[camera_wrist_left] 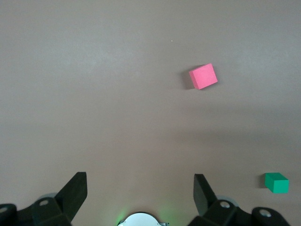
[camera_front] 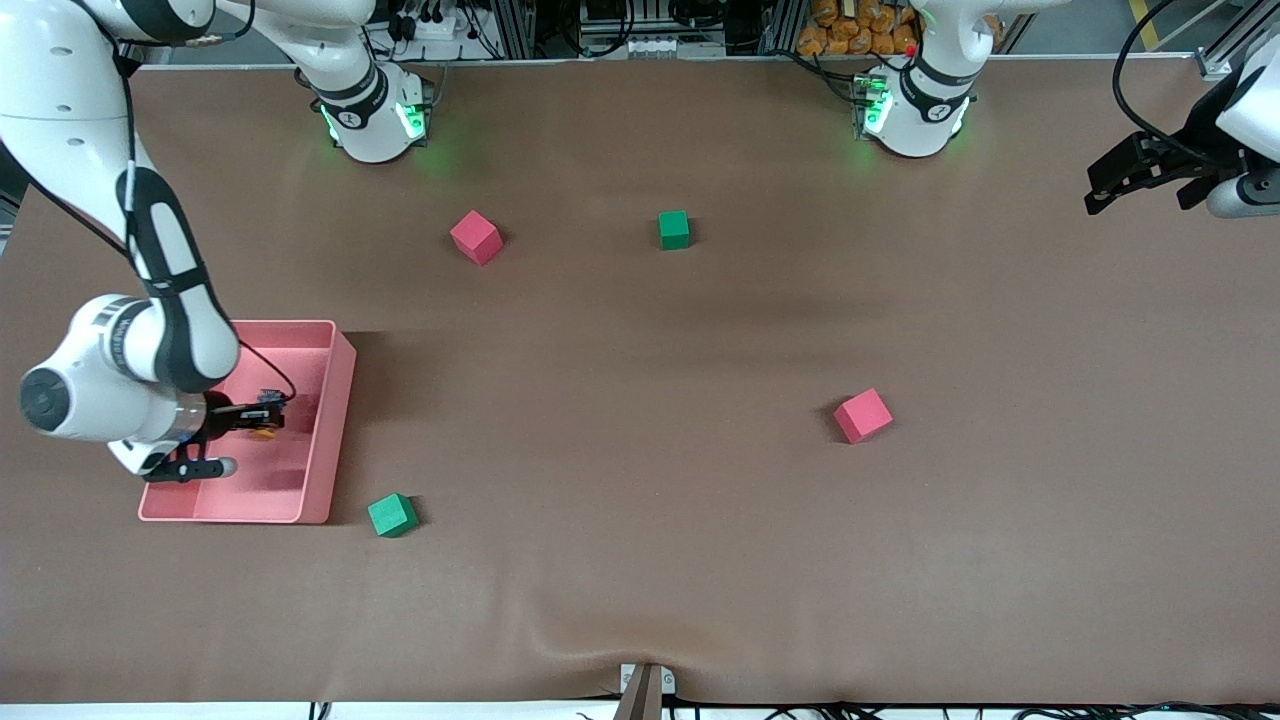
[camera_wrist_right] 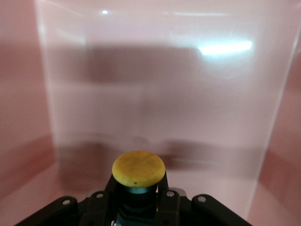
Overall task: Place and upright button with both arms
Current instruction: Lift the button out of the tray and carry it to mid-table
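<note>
The button [camera_wrist_right: 138, 168] has a round orange cap on a dark body. My right gripper [camera_front: 262, 420] is shut on the button [camera_front: 264, 432] inside the pink bin [camera_front: 330, 420] at the right arm's end of the table. In the right wrist view the fingers [camera_wrist_right: 162, 186] clamp the body just below the cap. My left gripper [camera_front: 1140, 180] is open and empty, held up over the left arm's end of the table; its fingers [camera_wrist_left: 75, 193] stand wide apart in the left wrist view.
A red cube [camera_front: 476, 237] and a green cube [camera_front: 674, 229] lie near the bases. Another red cube [camera_front: 863, 415] lies mid-table toward the left arm's end. A green cube [camera_front: 392, 515] lies beside the bin's near corner.
</note>
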Motion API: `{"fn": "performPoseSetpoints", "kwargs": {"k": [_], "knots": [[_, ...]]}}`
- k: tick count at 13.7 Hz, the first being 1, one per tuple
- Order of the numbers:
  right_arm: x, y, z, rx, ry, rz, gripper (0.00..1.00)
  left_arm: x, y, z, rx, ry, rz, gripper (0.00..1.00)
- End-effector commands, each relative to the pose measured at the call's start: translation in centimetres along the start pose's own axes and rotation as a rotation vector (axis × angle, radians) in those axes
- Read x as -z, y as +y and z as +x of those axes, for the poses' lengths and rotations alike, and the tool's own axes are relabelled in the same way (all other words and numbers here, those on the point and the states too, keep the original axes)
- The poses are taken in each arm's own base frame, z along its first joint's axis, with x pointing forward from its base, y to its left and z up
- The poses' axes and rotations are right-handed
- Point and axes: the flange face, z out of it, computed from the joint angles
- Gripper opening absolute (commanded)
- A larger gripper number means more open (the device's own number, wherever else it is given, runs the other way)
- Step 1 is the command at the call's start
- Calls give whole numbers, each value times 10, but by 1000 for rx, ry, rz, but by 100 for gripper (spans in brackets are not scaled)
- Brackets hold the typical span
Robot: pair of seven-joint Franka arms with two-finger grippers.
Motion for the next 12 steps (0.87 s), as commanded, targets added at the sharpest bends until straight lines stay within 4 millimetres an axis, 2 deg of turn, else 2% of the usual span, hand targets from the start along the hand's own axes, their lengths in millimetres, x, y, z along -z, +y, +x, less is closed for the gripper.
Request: {"fn": "performPoseSetpoints", "kwargs": {"k": [1, 3, 4, 5, 6, 7, 10, 11, 12], "knots": [[70, -10, 11, 0, -35, 44, 0, 3, -3, 0, -11, -5, 9, 100], [112, -33, 16, -30, -61, 48, 0, 3, -3, 0, -11, -5, 9, 100], [130, -57, 18, -25, -78, 43, 0, 3, -3, 0, -11, -5, 11, 100], [145, -90, 21, -38, -90, 32, 0, 3, -3, 0, -11, -5, 11, 100], [151, -127, 24, -70, -94, 18, 0, 3, -3, 0, -11, -6, 11, 100], [153, -170, 27, -92, -91, 25, 0, 3, -4, 0, -11, -4, 12, 100], [141, -304, 28, -82, -51, 46, 0, 3, -4, 0, -11, -4, 12, 100], [129, -353, 30, -79, 1, 44, 0, 3, -4, 0, -11, -4, 12, 100], [116, -391, 29, -108, 36, 48, 0, 3, -4, 0, -11, -6, 14, 100]]}}
